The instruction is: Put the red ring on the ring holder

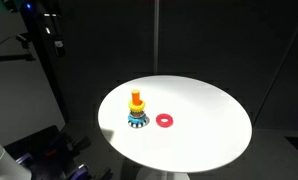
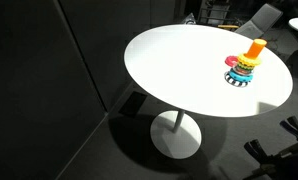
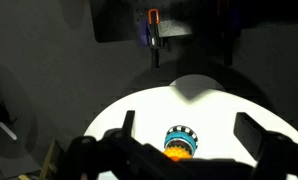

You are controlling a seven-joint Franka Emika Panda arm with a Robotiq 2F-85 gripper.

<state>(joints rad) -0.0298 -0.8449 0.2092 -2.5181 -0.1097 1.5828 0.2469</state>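
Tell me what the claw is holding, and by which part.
Nothing. The claw is open and empty; the red ring lies flat on the table beside the holder.

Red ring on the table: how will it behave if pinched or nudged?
The red ring lies flat on the white table, so a nudge would probably slide it, not roll it. It looks thin and small, so likely light but awkward to pinch from above.

A: Anything besides the toy stuff?
B: Round white surface (image 1: pixel 204 130), white pedestal foot (image 2: pixel 177 137) under it.
A: Background?
B: Dark wall (image 2: pixel 49 80), chair (image 2: pixel 261 16) beyond the far edge.
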